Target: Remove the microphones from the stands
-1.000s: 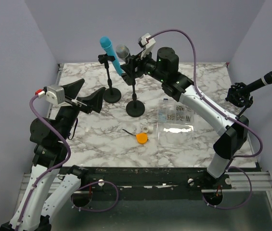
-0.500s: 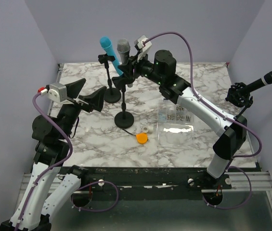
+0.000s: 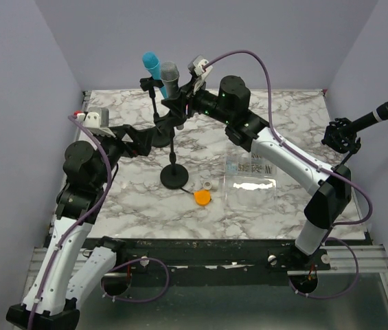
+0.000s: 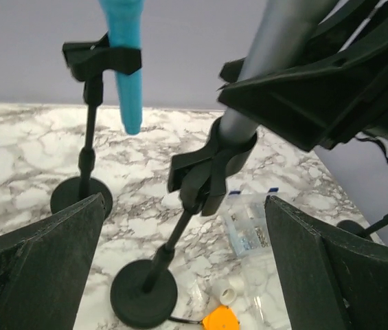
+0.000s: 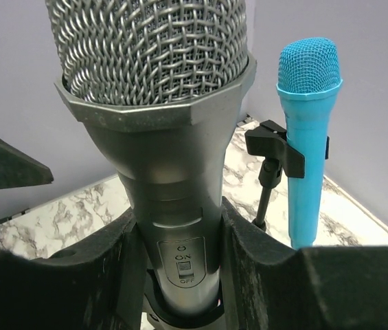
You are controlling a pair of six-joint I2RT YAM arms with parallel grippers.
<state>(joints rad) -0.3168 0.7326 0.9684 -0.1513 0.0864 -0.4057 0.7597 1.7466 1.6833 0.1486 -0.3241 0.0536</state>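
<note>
Your left gripper point(image 3: 149, 135) stood wide open and empty, its fingers either side of the stand point(image 4: 143, 292) without touching it. The stand leaned, its base on the table point(image 3: 283, 206), perhaps not lying flat. Its clip point(image 4: 207, 172) held the grey microphone point(image 5: 173, 172). Your right gripper point(image 5: 180, 254) was closed on the microphone's body above the clip. Behind, a blue microphone point(image 5: 308, 137) sat in a second stand point(image 4: 87, 158).

right claw point(image 3: 178, 103) clamped on grey microphone point(image 3: 169, 73) | stand point(image 3: 175, 177) on marble table point(image 3: 135, 203) | left claw point(image 3: 152, 136) spread wide beside stand
</note>
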